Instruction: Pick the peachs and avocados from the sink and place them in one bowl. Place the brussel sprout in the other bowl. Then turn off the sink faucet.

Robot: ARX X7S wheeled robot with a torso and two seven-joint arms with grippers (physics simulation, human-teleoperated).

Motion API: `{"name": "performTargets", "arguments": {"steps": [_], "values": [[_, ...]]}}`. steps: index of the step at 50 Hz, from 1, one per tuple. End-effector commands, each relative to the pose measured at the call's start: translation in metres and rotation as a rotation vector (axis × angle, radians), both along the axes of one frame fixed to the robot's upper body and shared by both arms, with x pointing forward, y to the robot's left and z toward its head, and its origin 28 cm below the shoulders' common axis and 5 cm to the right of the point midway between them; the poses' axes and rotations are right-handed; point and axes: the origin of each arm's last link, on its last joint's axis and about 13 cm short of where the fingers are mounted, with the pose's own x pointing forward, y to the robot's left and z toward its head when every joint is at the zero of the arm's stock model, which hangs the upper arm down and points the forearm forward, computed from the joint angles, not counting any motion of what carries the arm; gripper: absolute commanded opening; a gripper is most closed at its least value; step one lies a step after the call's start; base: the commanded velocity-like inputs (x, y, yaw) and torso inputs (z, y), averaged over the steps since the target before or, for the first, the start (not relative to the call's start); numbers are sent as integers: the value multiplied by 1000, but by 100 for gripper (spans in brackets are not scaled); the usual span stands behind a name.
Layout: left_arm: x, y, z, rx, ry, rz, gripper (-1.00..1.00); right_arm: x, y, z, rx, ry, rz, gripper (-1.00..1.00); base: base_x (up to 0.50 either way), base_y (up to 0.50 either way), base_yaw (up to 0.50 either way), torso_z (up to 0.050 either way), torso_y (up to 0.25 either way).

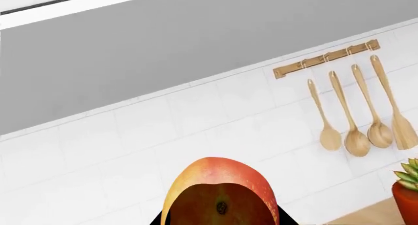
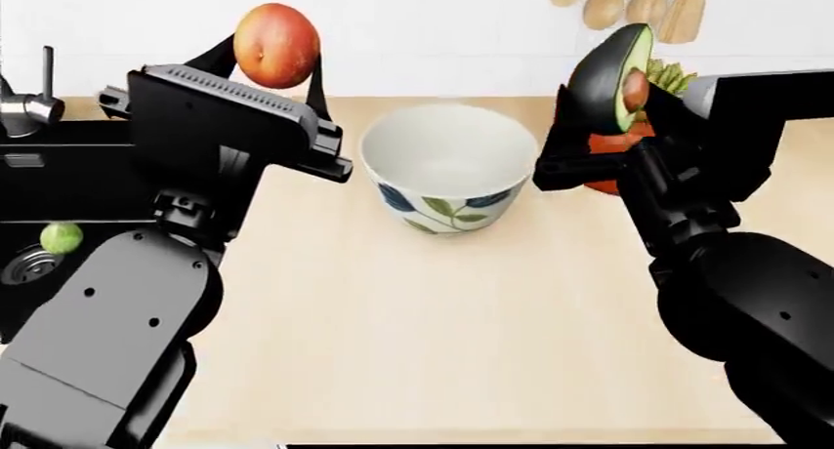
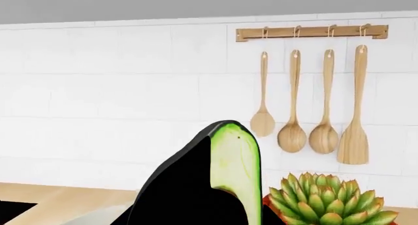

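Observation:
My left gripper (image 2: pixel 276 66) is shut on a red-orange peach (image 2: pixel 276 44), held high over the counter to the left of the white flower-painted bowl (image 2: pixel 450 166); the peach (image 1: pixel 220 195) fills the near part of the left wrist view. My right gripper (image 2: pixel 606 98) is shut on a halved avocado (image 2: pixel 610 76), dark skin and green flesh with its pit, raised just right of the bowl; the same avocado (image 3: pixel 209 181) shows in the right wrist view. The brussel sprout (image 2: pixel 61 237) lies in the black sink (image 2: pixel 53 190) near the drain. The steel faucet (image 2: pixel 29 102) stands at far left.
An orange-red pot with a green succulent (image 3: pixel 326 198) stands behind my right gripper. Wooden spoons (image 3: pixel 307 132) hang from a rack on the tiled wall. The wooden counter (image 2: pixel 456 342) spreads in front of the bowl.

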Motion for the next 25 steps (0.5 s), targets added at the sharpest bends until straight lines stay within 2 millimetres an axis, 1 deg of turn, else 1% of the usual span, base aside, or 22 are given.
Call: {"name": "performTargets", "arguments": {"steps": [1, 4, 9, 14, 20, 23, 25], "values": [[11, 3, 13, 20, 39, 31, -100, 20, -3, 30, -75, -17, -13, -100, 500, -48, 0, 0, 10], [13, 3, 15, 32, 47, 38, -100, 22, -2, 34, -80, -24, -14, -100, 500, -52, 0, 0, 0], [13, 3, 16, 39, 46, 39, -100, 22, -1, 34, -92, -36, -13, -100, 500, -38, 0, 0, 2], [14, 1, 16, 55, 68, 34, -100, 19, 1, 30, -122, -40, -6, -100, 0, 0, 0, 0, 2], [15, -3, 24, 39, 75, -1, -100, 15, 1, 29, -124, -65, -4, -100, 0, 0, 0, 0, 0], [17, -7, 31, 64, 69, -16, -100, 12, 1, 29, -118, -75, -4, -100, 0, 0, 0, 0, 0], [21, -10, 38, 62, 86, -33, -100, 11, 1, 29, -114, -78, -4, -100, 0, 0, 0, 0, 0]]}}
